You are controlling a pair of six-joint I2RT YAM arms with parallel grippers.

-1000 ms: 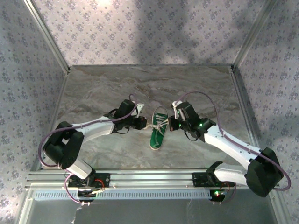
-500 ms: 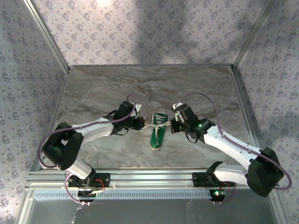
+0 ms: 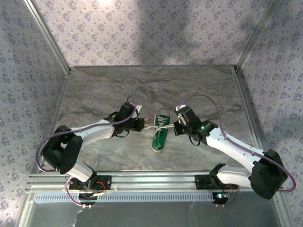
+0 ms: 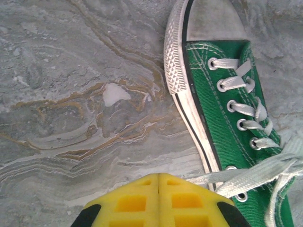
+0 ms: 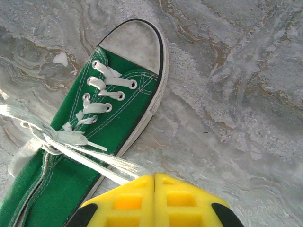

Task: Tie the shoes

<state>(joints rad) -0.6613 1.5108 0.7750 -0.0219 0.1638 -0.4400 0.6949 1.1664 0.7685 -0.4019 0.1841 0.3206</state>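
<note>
Sneaker: green canvas low-top sneaker (image 3: 160, 133), lying sole-down on the marble-patterned tabletop (image 3: 104, 90), midway between the two grippers.
Long axis: runs from heel to toe, nearly straight away from the arm bases, with the toe tipped slightly toward the sneaker's right-arm side.
Heading: the white toe cap (image 5: 135, 42) points to the far wall; the open heel end faces the arms.
Left gripper (image 4: 158, 198): just beside the sneaker's left flank, yellow pads pressed together on a loop of the white laces (image 4: 255, 172).
Right gripper (image 5: 154, 198): just beside the sneaker's opposite flank, pads likewise closed on a lace loop.
Lace crossing (image 5: 47, 139): sits over the tongue, above the upper eyelets.
Reason for the hold: each arm takes one bow loop on its own side, so opposed outward pulls would likely draw the crossing down tight.
Stage, judged: the bow's loops are being pulled tight; no finished bow is visible.
</note>
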